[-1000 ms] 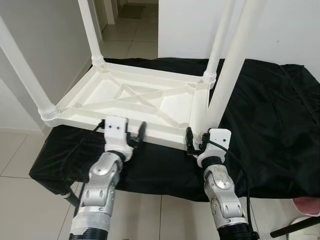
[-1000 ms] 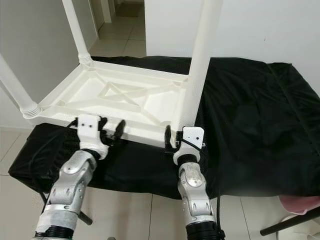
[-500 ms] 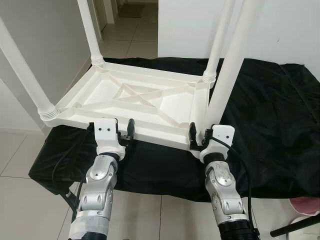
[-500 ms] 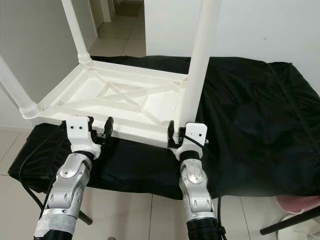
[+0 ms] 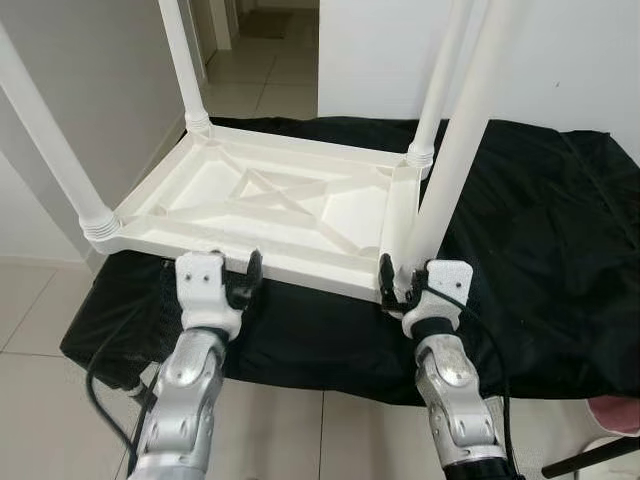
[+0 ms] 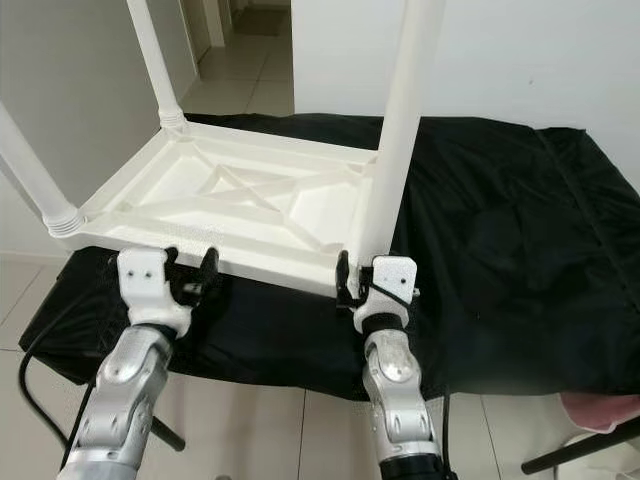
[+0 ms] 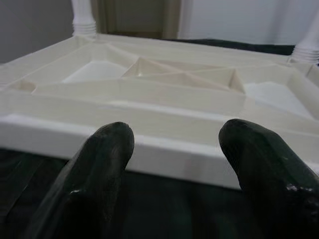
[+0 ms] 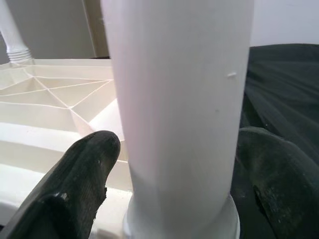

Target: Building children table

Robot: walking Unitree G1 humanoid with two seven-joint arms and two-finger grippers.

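1. Left eye view: a white children's table [image 5: 290,200] lies upside down on a counter draped in black cloth [image 5: 540,240], its legs pointing up.
2. The right hand [image 5: 400,288] sits at the near right corner, its fingers [image 8: 84,169] spread on either side of the base of the near right leg [image 5: 455,150]; whether they touch it cannot be told.
3. The left hand [image 5: 240,282] is spread just in front of the near edge of the table, holding nothing.

I see both my silver arms reaching forward side by side, the left tool [image 5: 240,285] with its black fingers [image 7: 102,164] spread wide, the right tool [image 5: 398,290] with fingers [image 8: 82,179] parted too.
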